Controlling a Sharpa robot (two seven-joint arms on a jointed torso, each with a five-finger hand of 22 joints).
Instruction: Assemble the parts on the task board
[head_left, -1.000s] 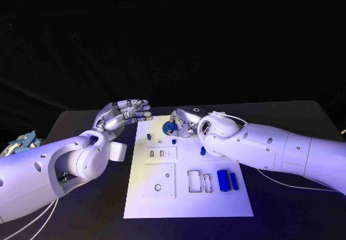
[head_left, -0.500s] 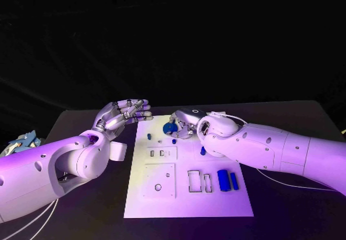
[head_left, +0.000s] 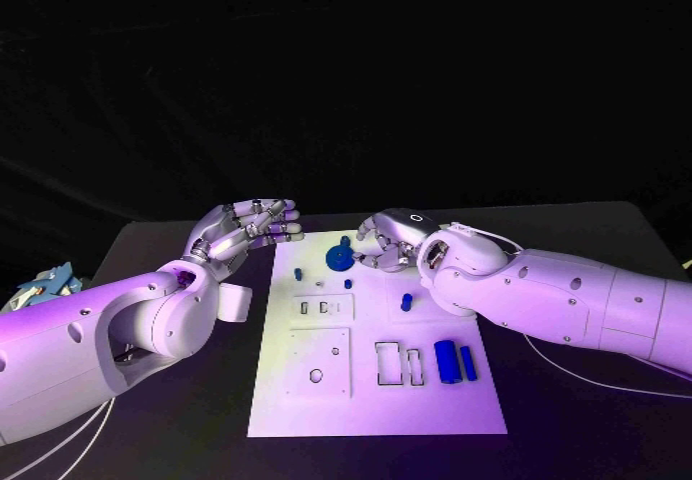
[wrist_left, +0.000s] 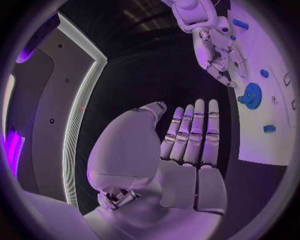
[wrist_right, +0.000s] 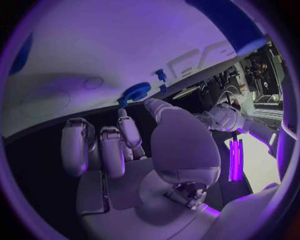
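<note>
Board (head_left: 378, 400) lies white in the middle of my black tabletop (head_left: 577, 410), and I place everything else from it. My left hand (head_left: 248, 228) hangs just off its far left corner, over bare tabletop, palm facing me, fingers straight and close together, nothing in it. My right hand (head_left: 389, 243) sits over the board's far edge, fingers curled loosely with gaps between them and nothing in its grasp; its fingertips are just beside the blue disc (head_left: 340, 260), and I cannot tell whether they touch it.

The disc rests near the board's far end, toward the middle. The left wrist view shows it as a round blue piece (wrist_left: 252, 95) lying on the white surface, with my right hand (wrist_left: 215, 52) beside it. The right wrist view has the disc (wrist_right: 135, 92) just past my fingertips (wrist_right: 128, 131).

Near the disc, a small blue peg (head_left: 299, 272) stands toward the board's left edge, and another small part (head_left: 348, 283) sits just nearer me than the disc. A further blue part (head_left: 407, 300) lies toward the board's right side, beside my right forearm. Nearer me, on the board's right, two long blue bars (head_left: 456, 361) lie side by side next to two narrow rectangular slots (head_left: 400, 363). Square insets with small holes run down the board's left half (head_left: 320, 360).
</note>
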